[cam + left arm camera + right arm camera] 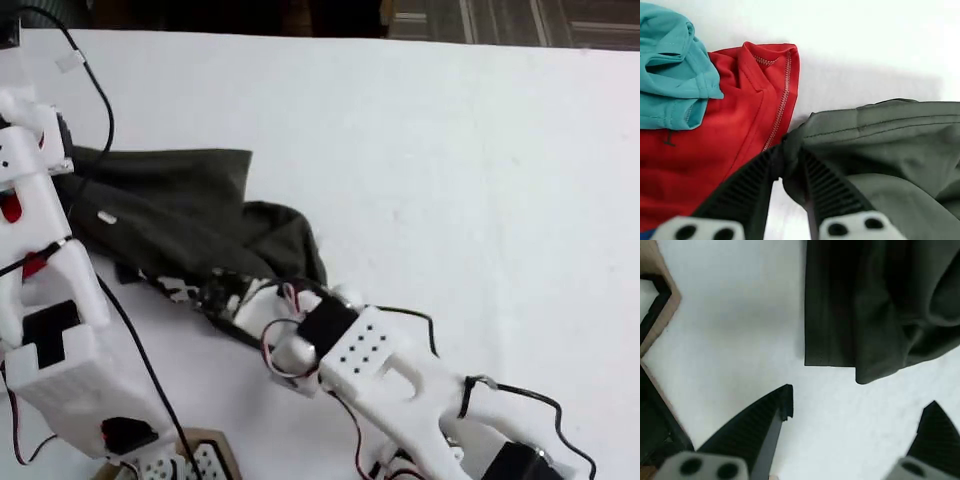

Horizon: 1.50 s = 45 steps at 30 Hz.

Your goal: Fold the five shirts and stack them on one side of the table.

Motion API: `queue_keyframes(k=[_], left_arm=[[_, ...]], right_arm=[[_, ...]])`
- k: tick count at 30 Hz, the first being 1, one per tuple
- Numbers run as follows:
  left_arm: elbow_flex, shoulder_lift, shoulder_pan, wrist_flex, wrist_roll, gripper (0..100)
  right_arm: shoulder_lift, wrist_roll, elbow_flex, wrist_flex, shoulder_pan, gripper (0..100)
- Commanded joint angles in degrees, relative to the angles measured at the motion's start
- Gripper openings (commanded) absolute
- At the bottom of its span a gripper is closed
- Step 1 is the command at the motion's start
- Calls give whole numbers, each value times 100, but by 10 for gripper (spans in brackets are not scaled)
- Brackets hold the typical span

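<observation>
Two grippers attend the olive shirt (190, 215) on the tabletop (450, 150): the left gripper (790, 160) clamps its fingers on the shirt's edge, just beside the red shirt (715, 140); the right gripper (860, 400) gapes empty near its hem. Best to grip that hem corner, then pull taut.

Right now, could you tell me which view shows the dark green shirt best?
The high view: most of the dark green shirt lies crumpled on the table. The left wrist view shows an edge pinched in the left gripper; the right wrist view, a hem near the open right gripper.
</observation>
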Motion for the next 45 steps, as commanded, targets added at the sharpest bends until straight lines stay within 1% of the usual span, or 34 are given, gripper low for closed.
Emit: queue_keyframes(k=[1,4,9,13,16,19,24,27,30,36,38,41,45], left_arm=[[-48,-70,-70,-123,-62,27],[-48,-70,-70,-123,-62,27],[-40,-35,-70,-132,-62,27],[-13,-26,-70,-132,-62,27],[-22,-26,-70,-132,-62,27],[-22,-26,-70,-105,-62,27],[-13,-26,-70,-97,-53,27],[-13,-26,-70,-88,-53,26],[-13,-26,-70,-88,-53,26],[-4,-26,-70,-88,-53,26],[-13,-26,-70,-88,-53,26],[-13,-26,-70,-88,-44,26],[-13,-26,-70,-88,-44,26]], right_arm=[[22,44,-26,22,-303,384],[22,44,114,-101,-479,384],[22,18,905,-1095,-479,383],[31,9,1143,-1543,-470,383],[312,9,1134,-1587,-470,383],[936,44,1046,-1604,-462,378],[1824,44,527,-1560,-462,298],[2132,44,281,-1560,-453,290],[2360,44,44,-1560,-136,288],[2659,53,-633,-1578,1349,286],[2791,53,-870,-1552,1727,286],[2897,53,-1073,-1525,1965,286],[2905,53,-1327,-1209,1965,286]])
